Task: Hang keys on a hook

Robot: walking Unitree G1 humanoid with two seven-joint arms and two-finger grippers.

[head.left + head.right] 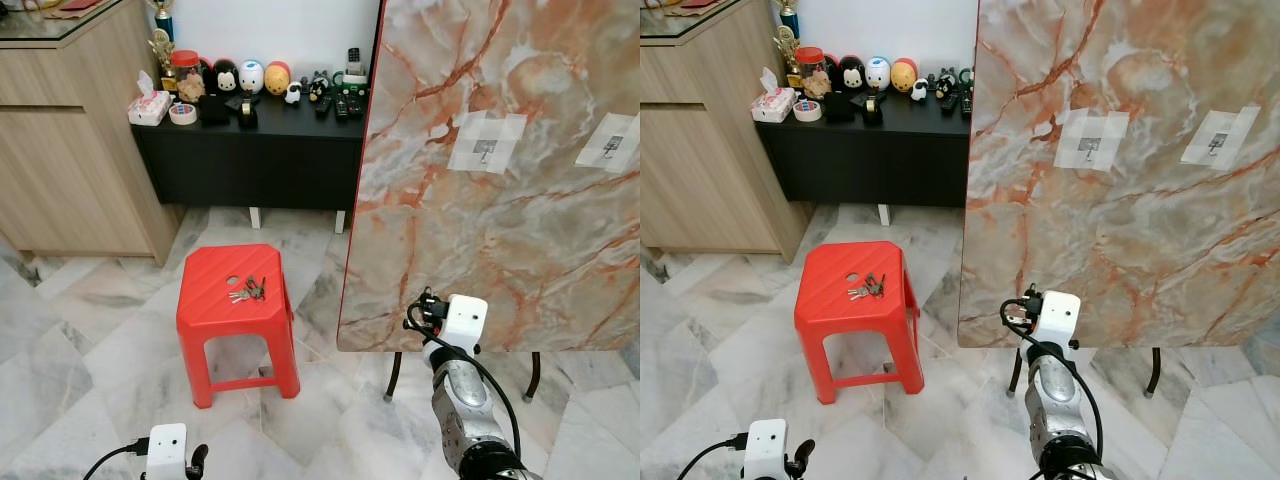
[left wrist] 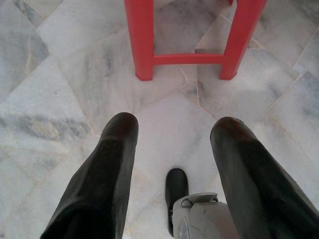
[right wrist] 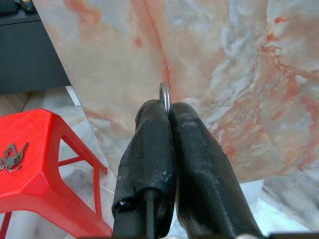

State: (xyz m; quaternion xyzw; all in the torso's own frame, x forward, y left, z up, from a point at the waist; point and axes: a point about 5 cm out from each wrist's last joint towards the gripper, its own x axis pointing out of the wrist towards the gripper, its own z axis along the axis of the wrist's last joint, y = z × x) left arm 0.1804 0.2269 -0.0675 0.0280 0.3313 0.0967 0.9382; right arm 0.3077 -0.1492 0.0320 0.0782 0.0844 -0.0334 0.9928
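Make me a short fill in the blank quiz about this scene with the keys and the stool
1. The bunch of keys lies on top of the red ____.
2. The right end effector is shut on a metal ____.
3. Two hooks are taped to the upright ____ slab.
4. The left end effector hangs ____ above the floor.

Missing words: stool; ring; marble; open
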